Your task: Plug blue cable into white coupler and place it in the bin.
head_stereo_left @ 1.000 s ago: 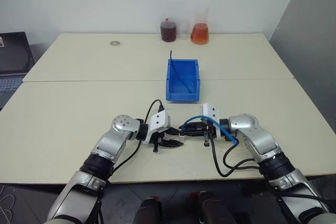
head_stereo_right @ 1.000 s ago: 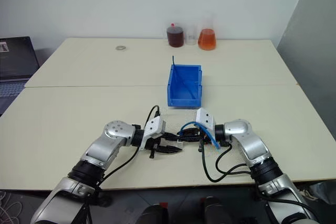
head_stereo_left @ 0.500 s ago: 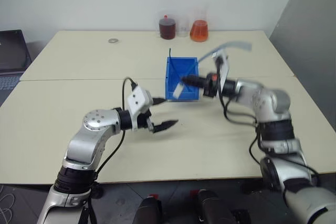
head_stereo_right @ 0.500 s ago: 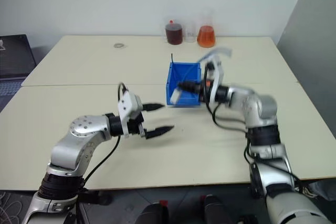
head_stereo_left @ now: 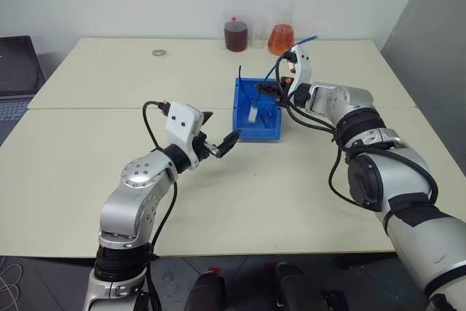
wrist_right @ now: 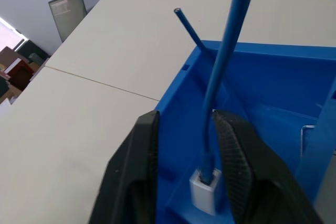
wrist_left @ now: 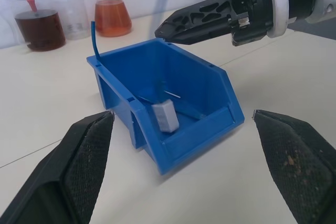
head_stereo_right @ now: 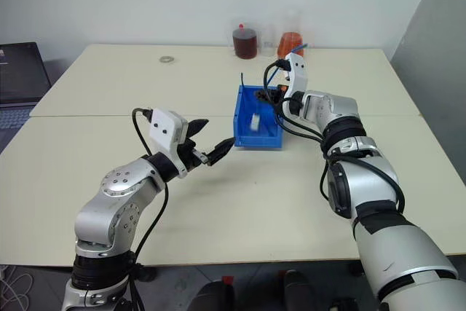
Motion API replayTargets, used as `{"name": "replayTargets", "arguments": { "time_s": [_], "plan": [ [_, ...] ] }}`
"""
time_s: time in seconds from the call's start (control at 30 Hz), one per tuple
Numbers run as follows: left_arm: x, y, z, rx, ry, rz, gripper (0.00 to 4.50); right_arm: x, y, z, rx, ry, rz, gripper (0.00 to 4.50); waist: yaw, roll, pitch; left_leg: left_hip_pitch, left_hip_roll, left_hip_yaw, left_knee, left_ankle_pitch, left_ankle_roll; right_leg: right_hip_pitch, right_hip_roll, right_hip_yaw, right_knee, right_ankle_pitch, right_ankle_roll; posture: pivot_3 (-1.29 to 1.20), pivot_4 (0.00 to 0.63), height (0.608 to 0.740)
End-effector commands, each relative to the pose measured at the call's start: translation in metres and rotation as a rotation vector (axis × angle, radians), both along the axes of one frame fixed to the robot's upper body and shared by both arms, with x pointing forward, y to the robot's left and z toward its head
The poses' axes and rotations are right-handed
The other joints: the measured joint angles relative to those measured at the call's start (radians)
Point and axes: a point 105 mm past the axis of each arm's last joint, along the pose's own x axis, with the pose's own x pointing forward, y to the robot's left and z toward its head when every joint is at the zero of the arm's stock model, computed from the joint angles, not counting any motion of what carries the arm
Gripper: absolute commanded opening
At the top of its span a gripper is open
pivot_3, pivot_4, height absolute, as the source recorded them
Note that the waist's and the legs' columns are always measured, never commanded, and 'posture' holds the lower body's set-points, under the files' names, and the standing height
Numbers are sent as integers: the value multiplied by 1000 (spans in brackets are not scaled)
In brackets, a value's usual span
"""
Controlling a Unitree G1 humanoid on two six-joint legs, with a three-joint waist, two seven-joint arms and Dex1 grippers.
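Head views: the bin (head_stereo_left: 256, 118) stands on the table (head_stereo_left: 87, 143) near its middle, toward the far edge. The white coupler (head_stereo_left: 252, 113) hangs inside the bin, on the blue cable (head_stereo_left: 271, 72). The right gripper (head_stereo_left: 267, 90) sits over the bin's far right corner, the left gripper (head_stereo_left: 218, 136) just off its near left corner. Three glass vessels stand at the far edge.

Left wrist view: the left gripper's fingers (wrist_left: 86, 148) are spread wide, nothing between them; the coupler lies within the bin walls.

Right wrist view: the right gripper's fingers (wrist_right: 134, 161) stand parted, the cable passing between them; whether they touch it I cannot tell. The plug sits in the coupler.
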Motion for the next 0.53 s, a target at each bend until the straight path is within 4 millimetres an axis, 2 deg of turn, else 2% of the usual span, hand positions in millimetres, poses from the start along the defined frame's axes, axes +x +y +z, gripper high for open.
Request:
{"name": "replayTargets", "arguments": {
  "time_s": [0.03, 0.1, 0.23, 0.3, 0.37, 0.4, 0.5, 0.53],
  "plan": [
    [-7, -4, 7, 4, -29, -32, 4500, 3, -8, 19, 8, -65, -16, 2772, -1, 0, 0, 0, 0, 0, 0, 0, 0, 0, 0, 0, 0, 0, 0, 0, 150, 740],
    [-7, -3, 6, 3, -25, -31, 4500, 5, -13, 16, -6, -62, -33, 3204, -1, 0, 0, 0, 0, 0, 0, 0, 0, 0, 0, 0, 0, 0, 0, 0, 150, 740],
    [0, 2, 4, 18, -14, 11, 4500, 9, -36, 18, -71, -129, -95, 4037, 0, 0, 0, 0, 0, 0, 0, 0, 0, 0, 0, 0, 0, 0, 0, 0, 150, 740],
    [7, 15, 1, 10, -15, 85, 4500, 3, -53, 27, -131, -259, -106, 4037, 6, 0, 0, 0, 0, -1, 0, 0, 0, 1, 0, -1, 0, 0, 0, 0, 150, 740],
    [9, 27, -1, -5, -15, 144, 4500, -11, -57, 28, -176, -349, -85, 4037, 10, 0, 0, 0, 0, -1, -1, 0, 0, 1, 0, -1, -2, 0, 0, 0, 150, 740],
    [10, 35, -2, -6, -31, 193, 4500, -25, -63, 22, -234, -424, -94, 4037, 9, 0, 0, 0, 0, -1, -1, 0, 0, 1, 0, -1, -1, 0, 0, 0, 150, 740],
    [10, 58, -13, -16, -28, 327, 4500, -72, -76, -7, -293, -504, -193, 4037, 17, -1, -1, 1, 2, -3, -5, 0, 0, 1, -1, -1, -2, -1, 1, 0, 150, 740],
    [6, 63, -19, -35, -15, 349, 4500, -86, -82, -23, -342, -507, -236, 4037, 17, -1, -1, 1, 1, -3, -7, 0, -1, 1, -2, -1, -2, -1, 1, 0, 150, 740]
  ]
}}
